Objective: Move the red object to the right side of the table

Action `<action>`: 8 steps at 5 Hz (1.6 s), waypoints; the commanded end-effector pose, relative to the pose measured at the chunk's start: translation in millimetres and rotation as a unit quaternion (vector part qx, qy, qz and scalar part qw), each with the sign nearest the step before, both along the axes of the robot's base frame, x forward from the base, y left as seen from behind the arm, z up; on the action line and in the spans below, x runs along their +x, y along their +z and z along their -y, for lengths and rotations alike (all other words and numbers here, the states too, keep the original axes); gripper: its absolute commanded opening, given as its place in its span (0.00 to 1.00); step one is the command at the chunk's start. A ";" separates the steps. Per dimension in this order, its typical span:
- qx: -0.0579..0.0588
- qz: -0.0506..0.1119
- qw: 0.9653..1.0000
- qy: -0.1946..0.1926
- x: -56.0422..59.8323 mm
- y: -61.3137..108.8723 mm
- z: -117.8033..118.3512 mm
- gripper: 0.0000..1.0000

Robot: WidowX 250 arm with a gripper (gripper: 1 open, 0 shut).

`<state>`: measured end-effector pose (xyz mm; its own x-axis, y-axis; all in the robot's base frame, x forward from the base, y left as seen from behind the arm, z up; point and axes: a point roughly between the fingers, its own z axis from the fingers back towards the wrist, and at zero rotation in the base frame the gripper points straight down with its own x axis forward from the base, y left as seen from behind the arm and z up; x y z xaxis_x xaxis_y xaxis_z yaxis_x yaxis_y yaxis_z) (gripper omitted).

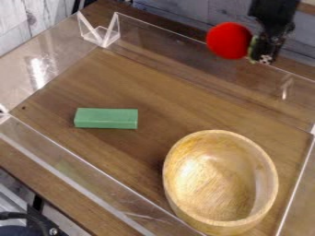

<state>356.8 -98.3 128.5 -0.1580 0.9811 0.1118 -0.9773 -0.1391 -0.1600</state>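
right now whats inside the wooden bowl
Nothing shows inside the wooden bowl: bare wood across its floor and far wall. The near rim hides a sliver of the inner wall. The red object is up in the gripper.

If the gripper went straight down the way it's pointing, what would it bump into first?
Probably the brown wood-grain table near its far right corner. The gripper, shut on the small round red toy fruit, has nothing visible beneath it, though depth is unclear.
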 end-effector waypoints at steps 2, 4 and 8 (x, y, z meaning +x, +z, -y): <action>-0.027 0.021 0.999 -0.017 3.0 9.0 26.6 0.00; -0.031 0.008 0.999 0.000 -2.8 -14.1 48.4 0.00; -0.029 0.007 0.999 0.033 -18.2 -32.3 27.1 0.00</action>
<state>333.4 -125.9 69.4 -0.2140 0.9716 0.1010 -0.9739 -0.2042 -0.0992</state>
